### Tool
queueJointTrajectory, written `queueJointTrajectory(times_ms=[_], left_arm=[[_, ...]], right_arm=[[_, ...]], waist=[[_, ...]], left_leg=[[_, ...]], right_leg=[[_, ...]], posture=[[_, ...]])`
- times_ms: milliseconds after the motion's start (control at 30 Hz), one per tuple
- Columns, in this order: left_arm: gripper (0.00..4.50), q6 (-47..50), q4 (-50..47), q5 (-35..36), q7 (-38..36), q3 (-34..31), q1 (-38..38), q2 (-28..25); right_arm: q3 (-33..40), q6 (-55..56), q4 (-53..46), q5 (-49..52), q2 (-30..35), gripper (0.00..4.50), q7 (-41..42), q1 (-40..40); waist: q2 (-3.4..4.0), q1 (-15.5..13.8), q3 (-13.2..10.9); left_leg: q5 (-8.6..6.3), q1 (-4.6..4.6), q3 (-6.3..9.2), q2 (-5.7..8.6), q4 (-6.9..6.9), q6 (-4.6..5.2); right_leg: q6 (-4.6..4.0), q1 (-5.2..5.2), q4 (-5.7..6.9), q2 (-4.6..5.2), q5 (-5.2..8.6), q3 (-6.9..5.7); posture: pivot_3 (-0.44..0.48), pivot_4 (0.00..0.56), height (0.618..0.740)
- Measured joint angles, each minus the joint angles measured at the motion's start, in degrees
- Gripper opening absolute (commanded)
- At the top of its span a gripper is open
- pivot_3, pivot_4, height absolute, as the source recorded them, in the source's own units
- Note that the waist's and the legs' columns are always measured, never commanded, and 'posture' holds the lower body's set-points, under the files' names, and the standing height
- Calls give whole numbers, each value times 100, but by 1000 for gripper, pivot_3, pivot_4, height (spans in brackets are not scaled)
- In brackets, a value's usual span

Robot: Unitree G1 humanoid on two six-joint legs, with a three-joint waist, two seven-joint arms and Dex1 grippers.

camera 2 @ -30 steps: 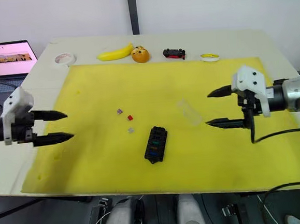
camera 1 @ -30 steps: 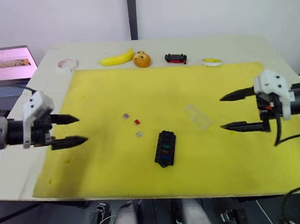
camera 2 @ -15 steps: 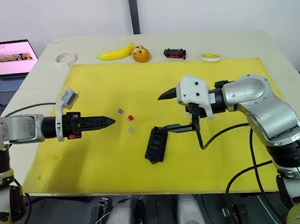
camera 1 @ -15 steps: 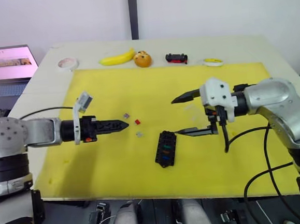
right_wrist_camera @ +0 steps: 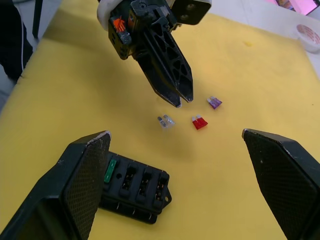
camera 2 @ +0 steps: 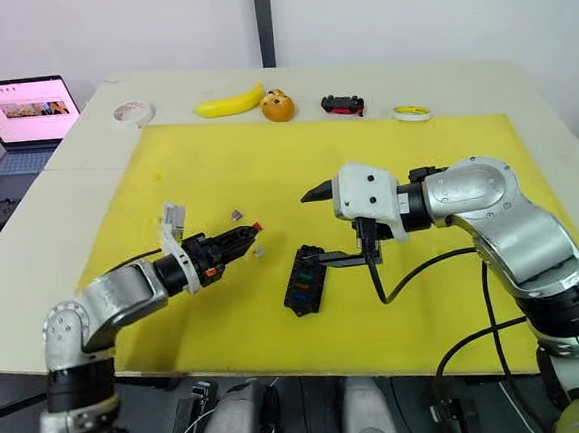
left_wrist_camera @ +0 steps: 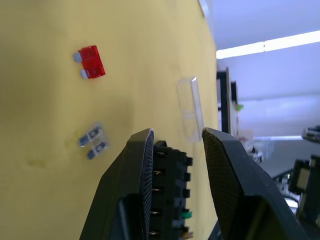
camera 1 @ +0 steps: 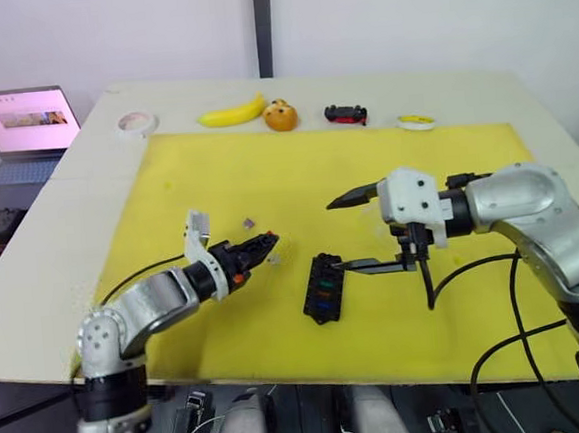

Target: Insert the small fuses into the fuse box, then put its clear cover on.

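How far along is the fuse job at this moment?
Partly done: the fuse box already holds a few coloured fuses. In hand: nothing. The left gripper hovers over the loose fuses with jaws narrowly apart, and the right gripper is wide open beside the box. Left: the red fuse, grey fuse and purple fuse lie on the yellow mat, and the clear cover lies off the box.

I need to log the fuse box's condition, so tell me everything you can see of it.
The fuse box is a small black plastic block with one row of slots, lying flat on the yellow mat. Some slots already hold fuses: green, blue and amber tops show. Its cover is not on. One finger of the right tool reaches close to its far end; whether they touch is unclear. Loose fuses lie to its left.
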State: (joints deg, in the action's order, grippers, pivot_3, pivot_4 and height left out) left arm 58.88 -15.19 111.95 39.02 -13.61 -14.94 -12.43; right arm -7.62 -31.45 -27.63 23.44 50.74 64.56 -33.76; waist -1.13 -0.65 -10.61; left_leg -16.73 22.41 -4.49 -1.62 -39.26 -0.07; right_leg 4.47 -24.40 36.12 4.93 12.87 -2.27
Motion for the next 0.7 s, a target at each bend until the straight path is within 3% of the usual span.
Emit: queueJointTrajectory(times_ms=[167,300,433,567,700], left_arm=[[1673,-148,-79,0,387,-188,24,79],[1673,228,193,4,117,-361,-235,-384],[1673,1134,1054,4,-1024,-402,-412,-1280],[1673,2157,2146,2,-2500,-19,-576,-2425],[1673,2812,3199,0,-3708,469,-1010,-3004]], right_arm=[[-2,-42,-30,37,1,4500,32,-75],[-8,-42,-13,35,-3,4500,49,-123],[-15,-34,42,26,-11,4500,49,-159],[-42,-26,102,-11,-37,4500,32,-184],[-56,-27,89,-13,-96,4500,-17,-223]], waist=[[0,-6,1],[0,-6,1],[0,10,1],[0,10,0],[-4,-13,1]], left_leg=[[-4,-1,1,10,0,9],[-6,0,2,11,0,12],[-6,-1,0,11,1,12],[-9,0,1,9,4,18],[-14,4,3,9,4,26]], right_leg=[[-2,2,-2,-18,1,0],[-2,3,-3,-23,2,0],[-2,2,-3,-29,2,-3],[-2,-3,-1,-33,3,-5],[-1,-3,-4,-29,4,-8]], posture=[[0,150,737],[0,150,737],[0,150,737],[0,150,737],[0,150,737]])
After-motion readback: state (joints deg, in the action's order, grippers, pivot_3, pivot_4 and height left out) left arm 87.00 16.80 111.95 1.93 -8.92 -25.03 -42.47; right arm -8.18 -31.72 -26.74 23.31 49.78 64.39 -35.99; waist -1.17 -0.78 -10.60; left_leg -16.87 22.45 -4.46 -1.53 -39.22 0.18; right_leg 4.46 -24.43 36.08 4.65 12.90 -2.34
